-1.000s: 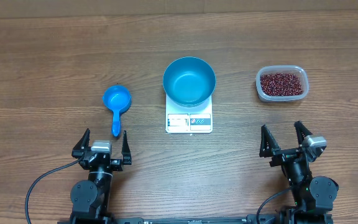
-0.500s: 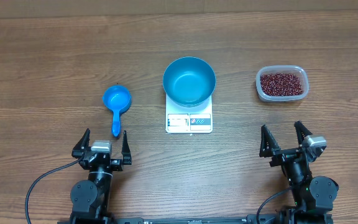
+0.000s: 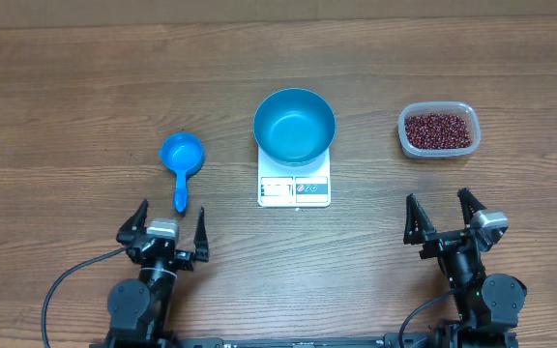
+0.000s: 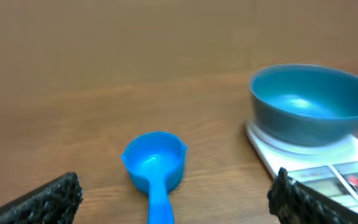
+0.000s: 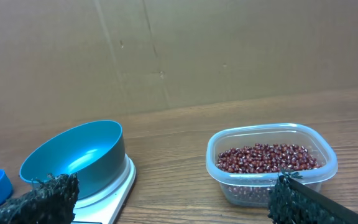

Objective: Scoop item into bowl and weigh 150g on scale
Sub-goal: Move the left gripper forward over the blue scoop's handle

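Note:
The blue bowl (image 3: 294, 126) stands empty on the white scale (image 3: 294, 189) at the table's middle; the left wrist view shows the bowl (image 4: 312, 102) on the scale (image 4: 319, 163) at right. Red-brown beans, the item (image 3: 438, 129), fill a clear tub (image 3: 438, 152) at the right, also seen as beans (image 5: 266, 158) in the right wrist view. My left gripper (image 3: 172, 213) is open just short of the blue scoop (image 3: 182, 155), whose handle points between its fingers (image 4: 55, 196). My right gripper (image 3: 438, 198) is open below the tub, holding nothing.
In the right wrist view the bowl (image 5: 73, 158) and scale (image 5: 120, 186) lie to the left, the tub (image 5: 272, 186) to the right, bare wood between. A cardboard wall (image 5: 179, 56) closes off the far side of the table.
My left gripper has shifted slightly right and turned a little, near the scoop's handle. The right arm, bowl, scale and tub have not moved.

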Tool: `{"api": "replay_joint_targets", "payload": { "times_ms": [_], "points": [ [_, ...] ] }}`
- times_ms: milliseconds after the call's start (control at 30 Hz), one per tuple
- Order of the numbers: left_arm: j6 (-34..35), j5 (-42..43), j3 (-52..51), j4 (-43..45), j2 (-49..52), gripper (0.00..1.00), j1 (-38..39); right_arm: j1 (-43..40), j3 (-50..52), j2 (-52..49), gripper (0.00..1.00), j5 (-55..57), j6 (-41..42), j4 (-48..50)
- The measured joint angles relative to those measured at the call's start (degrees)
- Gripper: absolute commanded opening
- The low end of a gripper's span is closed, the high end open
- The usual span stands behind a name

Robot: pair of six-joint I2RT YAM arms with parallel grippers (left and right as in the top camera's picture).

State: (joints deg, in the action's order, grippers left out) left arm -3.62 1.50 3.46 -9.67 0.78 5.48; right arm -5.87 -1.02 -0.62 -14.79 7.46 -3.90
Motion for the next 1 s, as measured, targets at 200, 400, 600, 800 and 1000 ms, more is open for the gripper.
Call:
{"api": "replay_joint_targets", "payload": {
  "times_ms": [200,400,600,800,1000],
  "points": [
    [1.75,2.91,19.78,-18.97,3.41,1.00,0.00,0.00,0.00,0.00,1.00,-0.02,0.00,0.00],
    [3.43,3.50,40.79,-34.56,16.55,0.99,0.00,0.00,0.00,0.00,1.00,0.00,0.02,0.07],
    [3.67,3.89,62.66,-51.17,36.74,1.00,0.00,0.00,0.00,0.00,1.00,0.00,0.02,0.00],
    [3.69,3.91,81.66,-67.34,56.87,0.99,0.00,0.00,0.00,0.00,1.00,0.02,0.00,0.02],
    [3.69,3.91,85.94,-68.94,68.59,1.00,0.00,0.00,0.00,0.00,1.00,0.02,0.00,0.00]
  ]
}}
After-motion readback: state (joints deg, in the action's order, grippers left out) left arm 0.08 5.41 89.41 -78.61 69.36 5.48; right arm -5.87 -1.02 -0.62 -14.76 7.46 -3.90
